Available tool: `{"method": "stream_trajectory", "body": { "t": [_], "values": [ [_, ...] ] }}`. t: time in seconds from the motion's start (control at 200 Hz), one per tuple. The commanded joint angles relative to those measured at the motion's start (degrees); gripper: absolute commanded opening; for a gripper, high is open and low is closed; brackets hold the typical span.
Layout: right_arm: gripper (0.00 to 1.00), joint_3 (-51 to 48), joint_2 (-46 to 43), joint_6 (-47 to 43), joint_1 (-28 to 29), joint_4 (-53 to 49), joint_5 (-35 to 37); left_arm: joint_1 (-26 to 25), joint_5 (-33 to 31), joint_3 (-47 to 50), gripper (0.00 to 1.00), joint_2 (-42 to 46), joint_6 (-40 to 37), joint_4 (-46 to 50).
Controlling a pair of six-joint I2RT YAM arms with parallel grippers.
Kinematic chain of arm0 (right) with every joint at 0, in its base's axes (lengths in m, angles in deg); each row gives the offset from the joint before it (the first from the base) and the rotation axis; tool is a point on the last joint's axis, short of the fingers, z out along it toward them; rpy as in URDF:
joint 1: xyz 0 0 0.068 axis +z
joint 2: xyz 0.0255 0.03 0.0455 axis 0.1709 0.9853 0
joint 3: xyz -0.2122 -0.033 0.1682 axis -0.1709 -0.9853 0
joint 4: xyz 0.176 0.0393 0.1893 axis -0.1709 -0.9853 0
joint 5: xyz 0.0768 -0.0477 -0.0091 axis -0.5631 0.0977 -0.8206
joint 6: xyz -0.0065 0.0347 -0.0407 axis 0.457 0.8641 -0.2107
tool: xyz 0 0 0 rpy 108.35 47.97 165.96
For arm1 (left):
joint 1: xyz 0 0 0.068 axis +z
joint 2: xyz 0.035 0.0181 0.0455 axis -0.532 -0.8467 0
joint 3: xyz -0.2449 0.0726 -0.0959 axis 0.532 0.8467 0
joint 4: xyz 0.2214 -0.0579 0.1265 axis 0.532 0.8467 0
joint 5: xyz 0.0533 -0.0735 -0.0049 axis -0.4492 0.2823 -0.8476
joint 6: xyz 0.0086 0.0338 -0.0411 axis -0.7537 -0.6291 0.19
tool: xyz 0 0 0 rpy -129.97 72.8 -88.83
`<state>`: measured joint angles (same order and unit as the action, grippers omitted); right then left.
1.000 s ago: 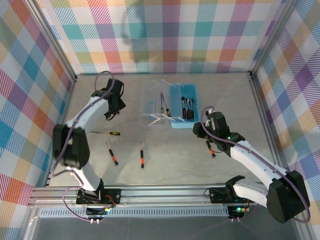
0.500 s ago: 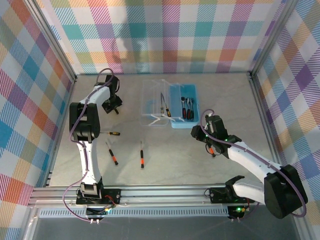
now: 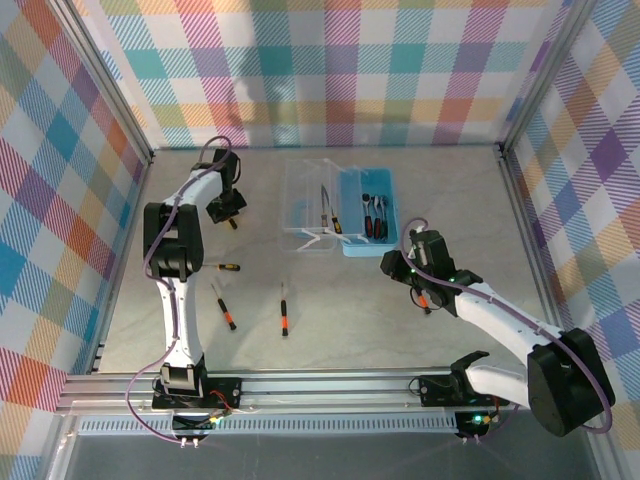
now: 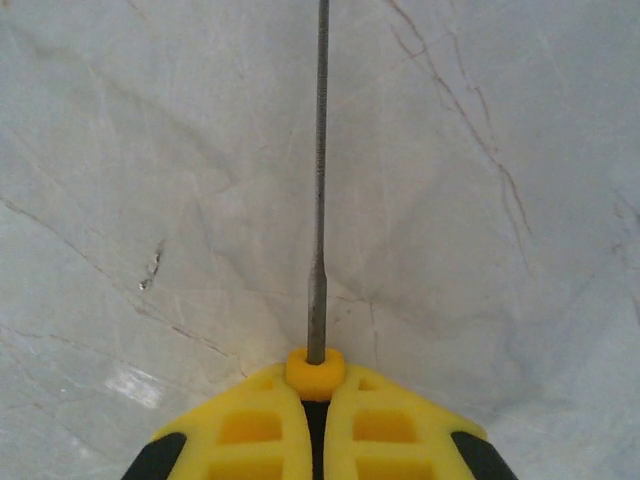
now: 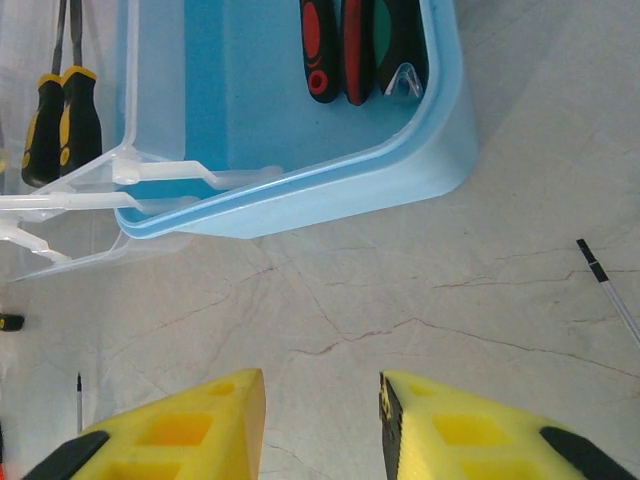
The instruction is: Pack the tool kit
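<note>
The tool kit's light-blue box (image 3: 368, 226) stands open at the back middle, its clear lid (image 3: 310, 212) laid out to the left. Red- and green-handled tools (image 5: 345, 45) lie in the box (image 5: 300, 195), and black-and-yellow screwdrivers (image 5: 62, 125) lie on the lid. At the back left my left gripper (image 3: 226, 210) (image 4: 316, 385) is shut on a screwdriver, whose metal shaft (image 4: 318, 200) points away over the table. My right gripper (image 3: 402, 266) (image 5: 322, 392) hangs open above bare table just before the box's near right corner.
Three loose screwdrivers lie on the left half of the table: one (image 3: 216, 266), another (image 3: 225, 306) and a third (image 3: 284, 322). One more screwdriver (image 3: 424, 299) lies under the right arm, its thin shaft (image 5: 610, 290) visible. Plaid walls enclose the table.
The left jaws have closed on the screwdriver at the back left, and the left arm has reached down. The right gripper has barely moved.
</note>
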<state>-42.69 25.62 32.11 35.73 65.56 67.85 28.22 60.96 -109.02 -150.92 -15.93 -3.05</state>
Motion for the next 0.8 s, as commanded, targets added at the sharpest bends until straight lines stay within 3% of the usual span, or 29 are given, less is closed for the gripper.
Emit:
{"method": "stream_trajectory", "body": {
  "t": [0.0,0.39,0.59,0.795],
  "values": [
    [0.37,0.8,0.4,-1.3,-0.2,2.5,-2.3,0.5,4.9,4.7,0.03,6.1,-1.5,0.5],
    [0.37,2.6,-1.9,-5.1,-0.1,1.4,-6.2,-2.1,11.6,28.2,0.0,29.2,-0.2,-9.3],
    [0.39,10.2,-1.3,-6.0,0.2,-3.8,-14.5,-10.7,17.5,43.4,0.0,48.3,-0.9,-17.7],
    [0.42,18.4,2.3,-3.6,2.9,-4.3,-20.8,-24.7,21.4,56.7,0.0,65.6,-0.2,-32.1]
  ]
}}
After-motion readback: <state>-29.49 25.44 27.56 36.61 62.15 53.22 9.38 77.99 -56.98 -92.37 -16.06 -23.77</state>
